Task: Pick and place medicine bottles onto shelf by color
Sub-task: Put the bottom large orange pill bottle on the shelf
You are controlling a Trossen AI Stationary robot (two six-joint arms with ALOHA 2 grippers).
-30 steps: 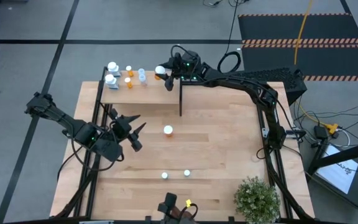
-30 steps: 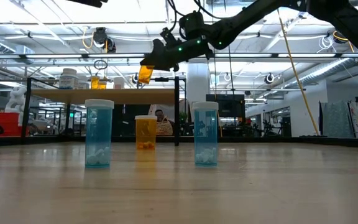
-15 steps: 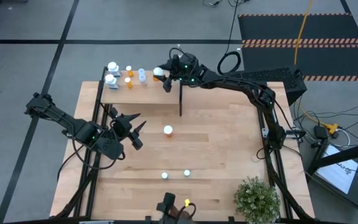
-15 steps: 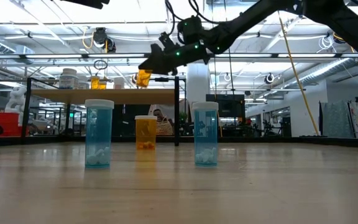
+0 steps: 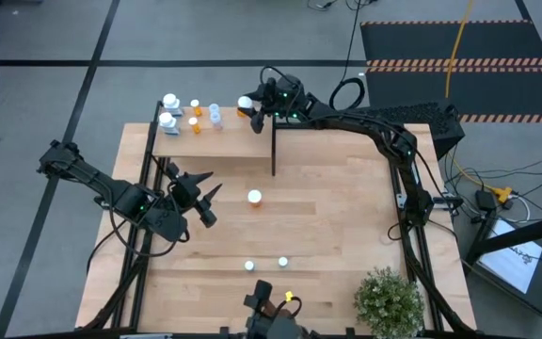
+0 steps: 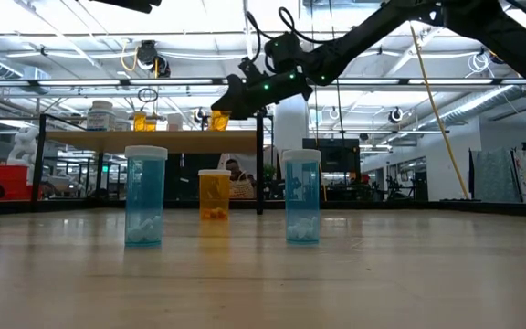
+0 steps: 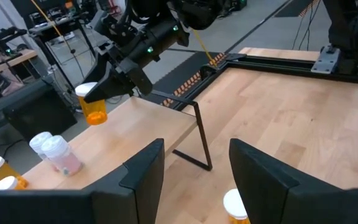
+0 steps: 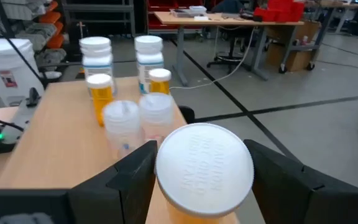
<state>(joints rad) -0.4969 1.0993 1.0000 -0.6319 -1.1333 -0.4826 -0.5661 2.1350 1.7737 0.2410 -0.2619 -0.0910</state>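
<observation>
Right wrist view shows small orange-amber medicine bottle with ribbed white cap point(image 8: 204, 163) pinched between right gripper point(image 8: 197, 186) jaws, gripped across the round body just under the cap. Looks light, rigid, smooth plastic, likely slippery; best held at mid-body, squarely. Hangs over raised light-wood shelf on black frame point(image 5: 229, 143), near its 3 o'clock end, apparently just above the board. Long axis upright, cap on top. Sorted bottles point(image 5: 194, 117) cluster toward 9 o'clock. Left gripper point(image 5: 199, 196) waits, jaws spread, empty, above the surface point(image 5: 346, 235).
</observation>
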